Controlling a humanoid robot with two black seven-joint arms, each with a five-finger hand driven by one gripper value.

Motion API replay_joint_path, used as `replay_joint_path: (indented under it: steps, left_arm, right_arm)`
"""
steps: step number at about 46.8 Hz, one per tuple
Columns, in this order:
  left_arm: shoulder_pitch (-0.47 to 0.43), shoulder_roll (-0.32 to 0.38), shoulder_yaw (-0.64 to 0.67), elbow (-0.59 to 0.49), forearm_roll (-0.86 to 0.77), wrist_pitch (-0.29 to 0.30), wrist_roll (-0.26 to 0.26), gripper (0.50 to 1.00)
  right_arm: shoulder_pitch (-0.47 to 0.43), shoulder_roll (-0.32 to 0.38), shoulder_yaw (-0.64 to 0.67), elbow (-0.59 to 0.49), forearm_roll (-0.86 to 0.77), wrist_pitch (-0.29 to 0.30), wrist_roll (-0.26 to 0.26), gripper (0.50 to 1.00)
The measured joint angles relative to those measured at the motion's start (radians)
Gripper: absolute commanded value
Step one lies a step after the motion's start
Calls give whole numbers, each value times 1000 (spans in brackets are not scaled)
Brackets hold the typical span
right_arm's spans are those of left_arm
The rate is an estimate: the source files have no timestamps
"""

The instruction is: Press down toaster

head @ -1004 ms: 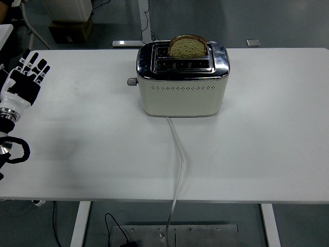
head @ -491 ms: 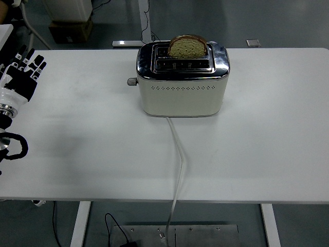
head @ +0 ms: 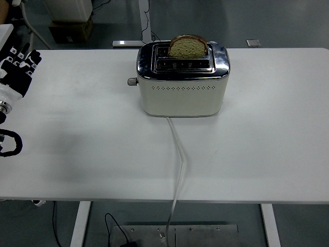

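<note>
A cream and chrome toaster (head: 182,82) stands at the table's far middle. A slice of brown bread (head: 188,46) sticks up out of its rear slot, and the front slot holds nothing I can see. A small grey lever knob (head: 132,81) juts from the toaster's left end. My left hand (head: 16,69) hovers at the far left edge, fingers spread and holding nothing, well apart from the toaster. The right arm does not show.
The toaster's white cord (head: 178,154) runs from its front across the white table (head: 267,134) and over the near edge. A cardboard box (head: 70,28) and table legs stand on the floor beyond.
My left hand has drifted left and slightly up, toward the picture's left edge. The toaster and bread have not moved.
</note>
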Motion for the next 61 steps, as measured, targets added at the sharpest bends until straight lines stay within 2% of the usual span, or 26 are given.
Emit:
replay_joint_path:
  steps: [18,30,44,61]
  left_arm:
    - [12,2,6,1,5,2,0,1000]
    - [3,5,5,1,102,2,0,1000]
    - [-2,2,4,0,369,3,2,1000]
    - [-23,5,5,0,604,3,2,1000]
  right_arm:
    - [0,0,0,0,0,0,0,998]
    - [0,0,0,0,0,0,0,998]
    - [0,0,0,0,0,0,0,998]
    - [0,0,0,0,0,0,0,998]
